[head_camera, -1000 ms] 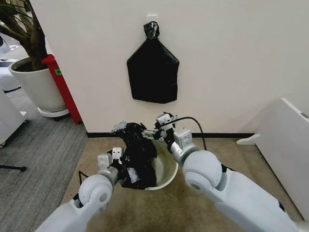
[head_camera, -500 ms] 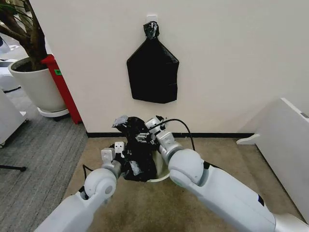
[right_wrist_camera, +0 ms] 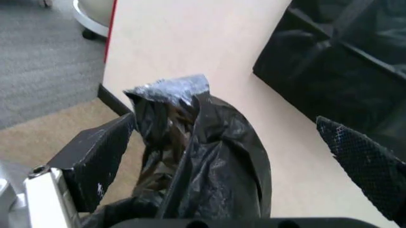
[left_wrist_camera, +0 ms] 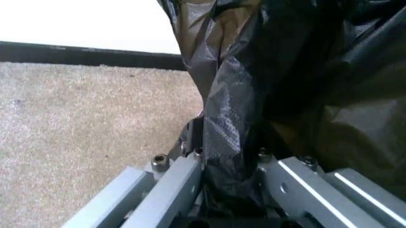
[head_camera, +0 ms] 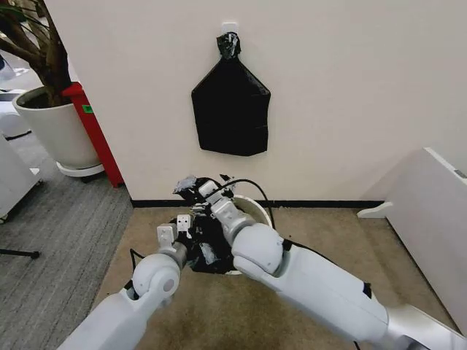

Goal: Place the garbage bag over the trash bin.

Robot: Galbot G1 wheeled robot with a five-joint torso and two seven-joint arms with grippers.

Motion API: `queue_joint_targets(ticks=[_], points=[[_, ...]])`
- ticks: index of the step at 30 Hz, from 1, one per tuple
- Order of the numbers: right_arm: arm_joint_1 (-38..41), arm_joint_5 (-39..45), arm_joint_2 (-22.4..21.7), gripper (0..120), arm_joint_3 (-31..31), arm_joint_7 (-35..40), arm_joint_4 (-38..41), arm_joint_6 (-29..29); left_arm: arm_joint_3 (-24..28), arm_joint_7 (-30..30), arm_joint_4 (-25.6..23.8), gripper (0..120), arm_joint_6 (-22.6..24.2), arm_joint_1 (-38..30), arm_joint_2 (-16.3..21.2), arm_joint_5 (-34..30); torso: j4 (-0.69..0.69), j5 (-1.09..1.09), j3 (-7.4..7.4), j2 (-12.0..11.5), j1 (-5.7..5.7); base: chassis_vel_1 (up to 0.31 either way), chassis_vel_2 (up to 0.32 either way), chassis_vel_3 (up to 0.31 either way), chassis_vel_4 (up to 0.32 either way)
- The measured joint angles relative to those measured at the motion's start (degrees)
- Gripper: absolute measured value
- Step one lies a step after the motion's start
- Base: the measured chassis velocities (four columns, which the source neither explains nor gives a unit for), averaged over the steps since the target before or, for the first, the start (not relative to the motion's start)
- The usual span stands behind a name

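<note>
Taking the trash bin as the landmark, a large white plant pot with a tree stands far to its left on grey carpet, with a red stand beside the pot against the wall. Nearer, at the bin's left side, the left tool reaches in low from the left arm; the left wrist view shows its two metal fingers closed tight on a fold of the garbage bag, with beige carpet beyond. The bag hangs crumpled and dark over the bin's left part, covering most of its mouth, so only the bin's white rolled rim at the back right is visible. Above the bin, the right tool comes across from the right arm and straddles the bag's upper end; in the right wrist view its black fingers stand wide apart with the bunched top of the bag between them. On the wall above the bin hangs a flat black bundle with a knotted top.
</note>
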Motion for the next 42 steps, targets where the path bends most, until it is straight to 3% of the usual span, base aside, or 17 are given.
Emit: queue_joint_targets(ticks=[7, 15, 23, 42], points=[[0.0, -4.1, -2.0, 100, 0.9, -2.3, -3.5, 0.5, -0.4, 0.3, -1.1, 2, 0.0, 0.8, 0.6, 0.0, -0.01, 0.02, 0.00, 0.0, 0.00, 0.000, 0.000, 0.000, 0.000], [2.2, -4.8, -5.8, 100, 2.6, -3.4, -5.5, 2.5, -1.0, 0.8, -1.7, 2, -0.2, 2.2, 0.3, 0.7, -0.02, 0.02, -0.01, 0.0, 0.00, 0.000, 0.000, 0.000, 0.000], [4.5, -4.1, -7.0, 100, 3.0, -4.2, -6.9, 2.6, -1.6, 1.1, -3.4, 2, -0.2, 4.2, -0.4, 1.8, -0.01, 0.01, 0.00, 0.0, 0.00, 0.000, 0.000, 0.000, 0.000], [8.1, -3.2, -12.2, 100, 3.2, -9.8, -13.2, 3.2, -4.1, 3.2, -10.9, 2, -2.1, 12.8, -0.4, 4.7, -0.01, 0.01, -0.01, 0.0, 0.00, 0.000, 0.000, 0.000, 0.000]])
